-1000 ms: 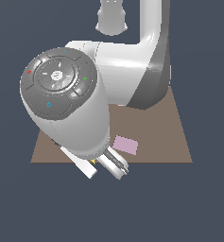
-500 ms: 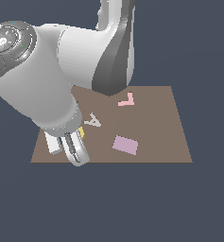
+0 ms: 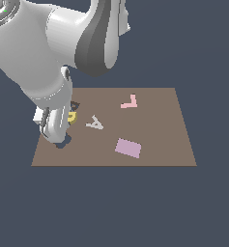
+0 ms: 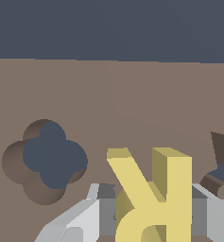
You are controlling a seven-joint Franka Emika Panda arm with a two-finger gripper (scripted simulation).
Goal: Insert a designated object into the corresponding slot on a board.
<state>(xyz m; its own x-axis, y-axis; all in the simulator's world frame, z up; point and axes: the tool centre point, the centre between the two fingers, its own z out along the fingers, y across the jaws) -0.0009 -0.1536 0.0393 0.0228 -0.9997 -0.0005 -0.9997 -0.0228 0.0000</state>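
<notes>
Gripper: you have its fingers clamped on the yellow R.
Yellow R: held over the board, near the R slot.
Nearby: blob cutout, grey A, pink L, pink rectangle.
Writing: you have none to read.

Board with loose pieces — arm over its left end.
Grey A, pink L, pink rectangle; yellow R partly hidden — beside gripper.

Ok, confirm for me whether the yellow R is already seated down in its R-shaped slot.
No: in the wrist view the yellow R sits between the gripper fingers, above the board, with the R-shaped slot off to one side.
</notes>
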